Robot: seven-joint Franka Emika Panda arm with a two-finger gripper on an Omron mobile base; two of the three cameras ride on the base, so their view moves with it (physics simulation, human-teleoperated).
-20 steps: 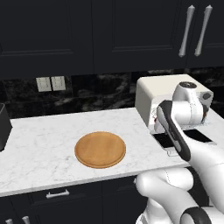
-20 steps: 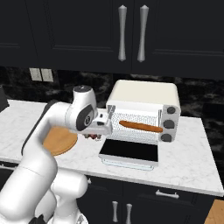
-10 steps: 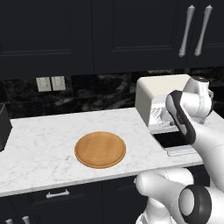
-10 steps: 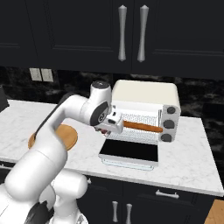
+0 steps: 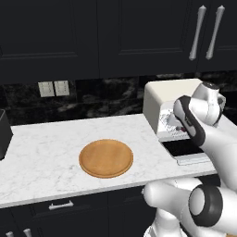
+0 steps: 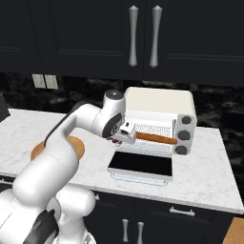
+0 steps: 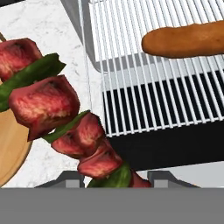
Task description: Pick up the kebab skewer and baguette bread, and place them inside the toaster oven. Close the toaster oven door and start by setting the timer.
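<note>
In the hand view the kebab skewer [image 7: 57, 109], red meat chunks with green pieces between them, runs from the upper left down into my gripper [image 7: 113, 177], which is shut on it. The right base view has the gripper [image 6: 126, 133] at the left front of the toaster oven [image 6: 159, 102], a little above the oven's open door [image 6: 140, 165]. The door hangs down flat, dark glass up. The baguette bread [image 6: 155, 138] lies on the wire rack [image 7: 153, 87] inside the oven; the same baguette bread [image 7: 183, 40] is in the hand view, to the right of the skewer's tip.
A round wooden board [image 5: 105, 158] lies on the white marble counter [image 5: 41, 148] left of the oven, partly behind my arm in the right base view. Dark knobs [image 6: 185, 136] run down the oven's right side. Black cabinets hang overhead.
My arm has shifted a little further right, carrying the skewer at the oven's left front. The baguette, the door and the board have not moved.
</note>
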